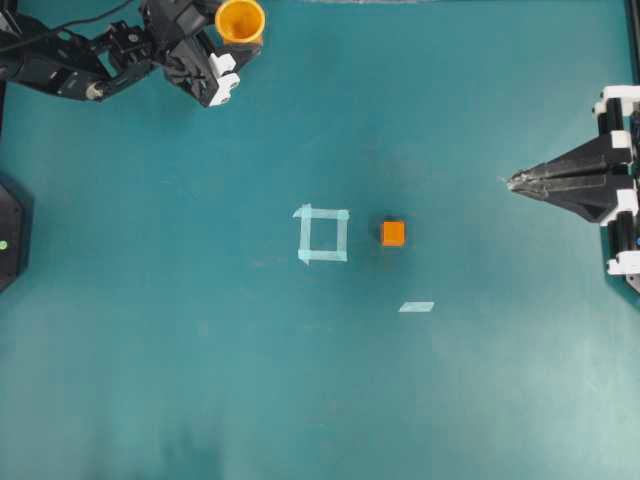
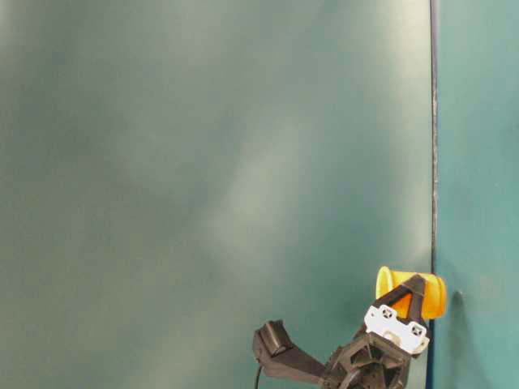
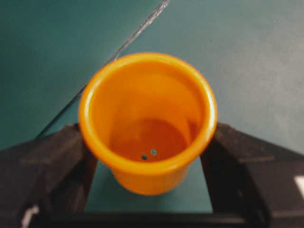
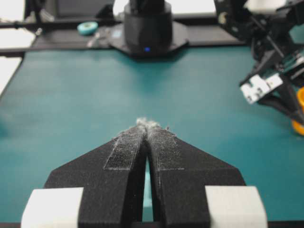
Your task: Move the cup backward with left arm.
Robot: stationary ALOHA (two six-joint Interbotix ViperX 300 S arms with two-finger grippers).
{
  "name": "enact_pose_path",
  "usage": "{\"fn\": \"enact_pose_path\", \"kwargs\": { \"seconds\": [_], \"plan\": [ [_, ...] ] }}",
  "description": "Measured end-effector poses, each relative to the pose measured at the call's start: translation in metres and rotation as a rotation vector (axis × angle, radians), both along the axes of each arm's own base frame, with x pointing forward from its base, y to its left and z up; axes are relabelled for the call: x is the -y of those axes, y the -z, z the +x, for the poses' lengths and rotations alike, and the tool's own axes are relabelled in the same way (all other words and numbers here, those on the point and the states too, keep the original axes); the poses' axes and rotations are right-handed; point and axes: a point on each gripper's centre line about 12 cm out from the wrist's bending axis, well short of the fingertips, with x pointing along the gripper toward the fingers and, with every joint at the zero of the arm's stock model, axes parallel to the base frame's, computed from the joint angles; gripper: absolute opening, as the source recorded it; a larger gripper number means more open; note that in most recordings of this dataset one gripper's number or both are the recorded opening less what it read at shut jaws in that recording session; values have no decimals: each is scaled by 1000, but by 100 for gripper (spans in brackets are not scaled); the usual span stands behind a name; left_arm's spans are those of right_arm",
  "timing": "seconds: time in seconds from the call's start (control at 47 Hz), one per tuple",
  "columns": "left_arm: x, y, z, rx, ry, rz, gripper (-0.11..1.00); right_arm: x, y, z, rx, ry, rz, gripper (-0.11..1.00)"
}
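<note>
The yellow-orange cup point(image 1: 241, 20) is at the far top left of the overhead view, near the table's back edge. My left gripper point(image 1: 238, 38) has it between its black fingers; in the left wrist view the cup point(image 3: 147, 118) fills the gap and both fingers point(image 3: 52, 166) touch its sides. The table-level view shows the cup point(image 2: 431, 297) in the left gripper point(image 2: 399, 318). A sliver of the cup point(image 4: 299, 111) shows at the right edge of the right wrist view. My right gripper point(image 1: 512, 182) is shut and empty at the right side; its tips also show in its wrist view point(image 4: 148, 124).
A small orange cube point(image 1: 393, 233) sits near the table's middle, just right of a pale tape square point(image 1: 322, 234). A short tape strip point(image 1: 416, 306) lies below the cube. A black arm base point(image 4: 148, 28) stands at the far edge in the right wrist view.
</note>
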Motion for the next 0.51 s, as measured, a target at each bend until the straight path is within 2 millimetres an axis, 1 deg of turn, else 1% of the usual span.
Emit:
{"fn": "enact_pose_path", "kwargs": {
  "seconds": [0.51],
  "plan": [
    [0,0,0,-1,1,1,64,1,1,1,-6,6,0,0]
  ]
}}
